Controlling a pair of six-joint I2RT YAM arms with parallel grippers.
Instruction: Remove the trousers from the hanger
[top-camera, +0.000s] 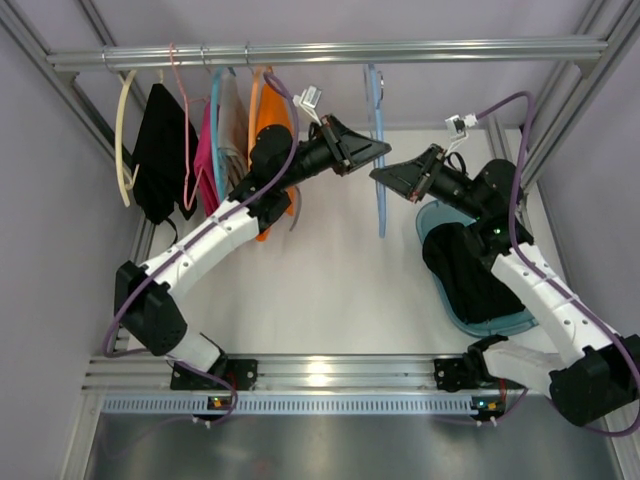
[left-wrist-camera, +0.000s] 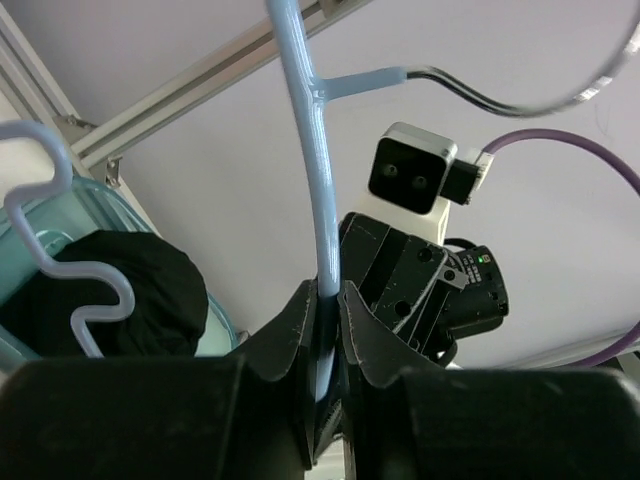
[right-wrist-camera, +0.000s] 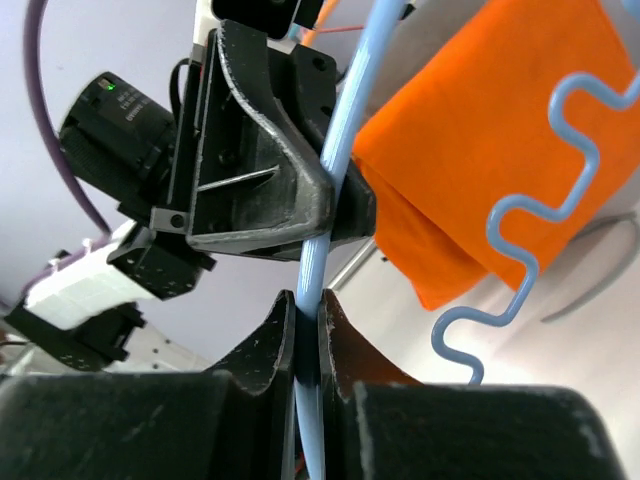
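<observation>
Under the silver metal rail (top-camera: 330, 52) at the back of the table, we see 1 bare light blue plastic hanger (top-camera: 381, 205) held in the air off the rail, with both arms meeting on it. The left gripper (left-wrist-camera: 323, 305) has its 2 fingers pressed together on the hanger's thin rod. The right gripper (right-wrist-camera: 305, 312) pinches the same rod just beside it, from the opposite side. We judge that 2 holds are there to pass the light frame from the left gripper to the right. No cloth hangs on this hanger.

Further left on the rail, behind the left arm, the bright orange folded trousers (right-wrist-camera: 500, 130) hang among other garments. A black hanging garment (top-camera: 160, 150) sits beyond them. Below the right arm, a teal plastic tub (top-camera: 428, 218) on the table holds a heap of black cloth (top-camera: 465, 270). It may be a pair of trousers already taken off, though the folds are too dark for us to be sure. The tub sits near the blue hanger, likely so that freed garments land in it.
</observation>
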